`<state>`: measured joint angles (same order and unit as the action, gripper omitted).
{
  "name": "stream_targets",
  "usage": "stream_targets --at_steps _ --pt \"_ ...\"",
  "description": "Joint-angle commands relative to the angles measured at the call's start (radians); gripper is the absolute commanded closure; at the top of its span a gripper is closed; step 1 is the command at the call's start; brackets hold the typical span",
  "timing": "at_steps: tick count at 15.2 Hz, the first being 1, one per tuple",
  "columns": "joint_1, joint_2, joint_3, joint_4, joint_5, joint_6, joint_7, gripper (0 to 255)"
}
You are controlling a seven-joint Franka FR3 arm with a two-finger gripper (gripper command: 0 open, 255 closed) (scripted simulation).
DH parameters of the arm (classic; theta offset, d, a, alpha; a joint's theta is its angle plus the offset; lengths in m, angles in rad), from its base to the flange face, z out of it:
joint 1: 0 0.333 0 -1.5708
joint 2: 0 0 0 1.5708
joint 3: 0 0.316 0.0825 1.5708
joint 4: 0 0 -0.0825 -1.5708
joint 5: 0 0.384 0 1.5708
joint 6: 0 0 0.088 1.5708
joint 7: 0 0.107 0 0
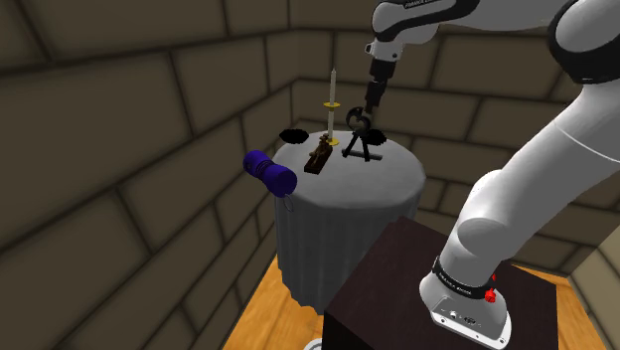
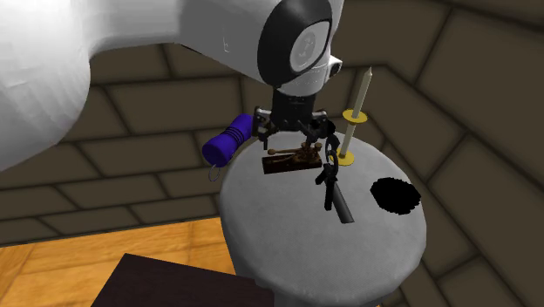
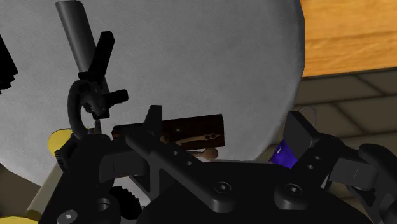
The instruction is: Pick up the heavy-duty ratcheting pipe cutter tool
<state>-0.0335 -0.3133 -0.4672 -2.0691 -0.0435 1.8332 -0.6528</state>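
all-black two-finger gripper (image 3: 225,125) hangs released over the dark brown rectangular block (image 3: 191,130), while the black hook-headed pipe cutter (image 3: 92,76) lies just beside that block, so recentre over its handle before descending.

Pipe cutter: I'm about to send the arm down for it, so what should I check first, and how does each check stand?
1. Gripper jaws open: ok, standing apart.
2. Pipe cutter between jaws: not ok, lies off to one side.
3. Nothing else under jaws: not ok, brown block lies there.
4. Cutter touching block: cannot tell.
5. Cutter lying on table, unheld: ok.
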Motion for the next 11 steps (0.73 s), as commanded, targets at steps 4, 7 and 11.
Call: stream_targets --at_steps 4,7,11 --pt "0.003 0.204 -0.098 0.156 0.118 0.033 -0.16 0" --pt "-0.017 0.339 -0.14 0.268 0.216 0.028 -0.262 0" --pt "-0.086 0.532 -0.162 0.448 0.359 -0.01 -0.384 0"
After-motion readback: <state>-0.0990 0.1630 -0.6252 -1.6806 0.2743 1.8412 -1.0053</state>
